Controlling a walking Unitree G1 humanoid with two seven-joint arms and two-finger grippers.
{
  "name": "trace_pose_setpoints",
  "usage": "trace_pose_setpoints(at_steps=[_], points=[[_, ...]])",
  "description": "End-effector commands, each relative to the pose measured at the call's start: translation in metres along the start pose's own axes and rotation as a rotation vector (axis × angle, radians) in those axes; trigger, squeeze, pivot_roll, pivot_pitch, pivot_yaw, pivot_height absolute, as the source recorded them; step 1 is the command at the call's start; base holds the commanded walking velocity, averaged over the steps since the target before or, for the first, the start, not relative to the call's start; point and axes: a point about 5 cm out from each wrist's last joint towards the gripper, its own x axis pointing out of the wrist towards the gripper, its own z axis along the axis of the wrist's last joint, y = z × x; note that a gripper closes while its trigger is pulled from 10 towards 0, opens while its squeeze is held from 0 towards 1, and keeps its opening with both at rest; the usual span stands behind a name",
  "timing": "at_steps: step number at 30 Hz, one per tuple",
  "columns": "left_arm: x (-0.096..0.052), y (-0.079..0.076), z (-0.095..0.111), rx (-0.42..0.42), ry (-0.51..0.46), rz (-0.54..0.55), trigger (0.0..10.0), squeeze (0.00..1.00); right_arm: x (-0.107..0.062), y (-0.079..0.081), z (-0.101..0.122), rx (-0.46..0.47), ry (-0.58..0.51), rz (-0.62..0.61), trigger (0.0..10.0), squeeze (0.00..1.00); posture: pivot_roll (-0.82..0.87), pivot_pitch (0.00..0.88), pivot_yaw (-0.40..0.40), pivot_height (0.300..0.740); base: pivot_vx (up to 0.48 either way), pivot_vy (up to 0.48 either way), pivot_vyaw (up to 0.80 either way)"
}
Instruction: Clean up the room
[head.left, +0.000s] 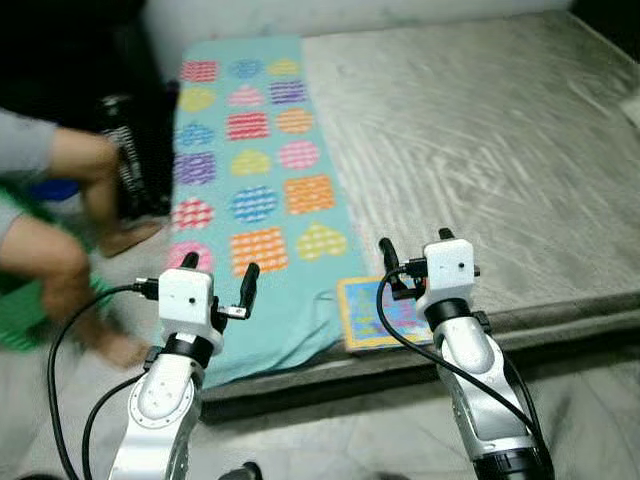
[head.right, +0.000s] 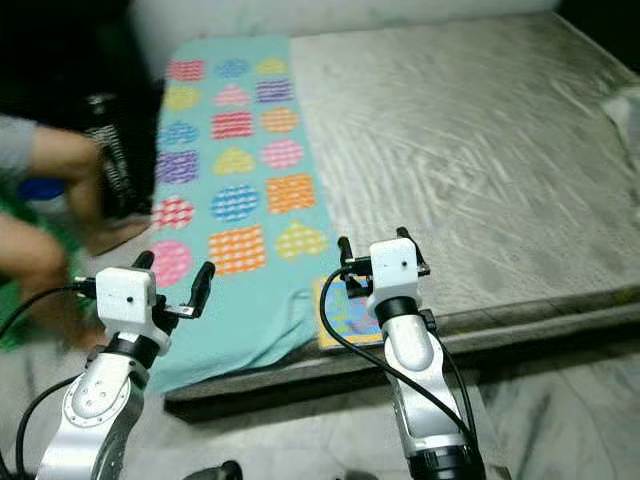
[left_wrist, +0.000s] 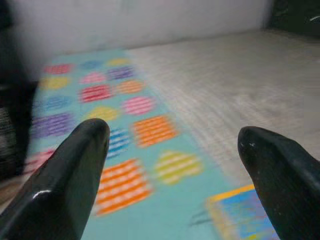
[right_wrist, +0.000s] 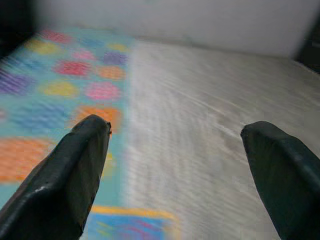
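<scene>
Left eye view shows a grey bed (head.left: 470, 150) with a turquoise blanket (head.left: 255, 180), patterned with coloured hearts and squares, laid along its left side and hanging over the near edge. A colourful picture book (head.left: 375, 312) with a yellow border lies flat on the near edge of the bed, just beside the blanket's right border. The left gripper (head.left: 219, 280) is raised in front of the blanket's near end, its two black fingers spread apart and holding nothing. The right gripper (head.left: 415, 250) is raised just above the book, fingers likewise spread and empty. At the left edge, a person's bare legs (head.left: 60, 270) and grey shorts (head.left: 25, 140) are blurred, the person sitting beside the bed with feet on the floor. In the left wrist view the fingers (left_wrist: 70, 185) frame the blanket and a corner of the book, both blurred.
</scene>
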Motion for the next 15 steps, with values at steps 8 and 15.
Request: trace_pose_setpoints(at_steps=[8, 15], points=[[-0.003, 0.017, -0.006, 0.05, 0.042, 0.075, 10.0, 0.0, 0.003, 0.008, 0.006, 0.01, -0.033, 0.02, 10.0, 0.0, 0.01, 0.197, 0.001, 0.731, 0.104, 0.0, 0.0], [-0.002, 0.016, -0.007, 0.073, 0.042, 0.061, 10.0, 0.0, 0.003, 0.0, 0.01, 0.067, -0.054, -0.026, 10.0, 0.0, 0.02, 0.18, 0.019, 0.731, 0.0, 0.0, 0.0]])
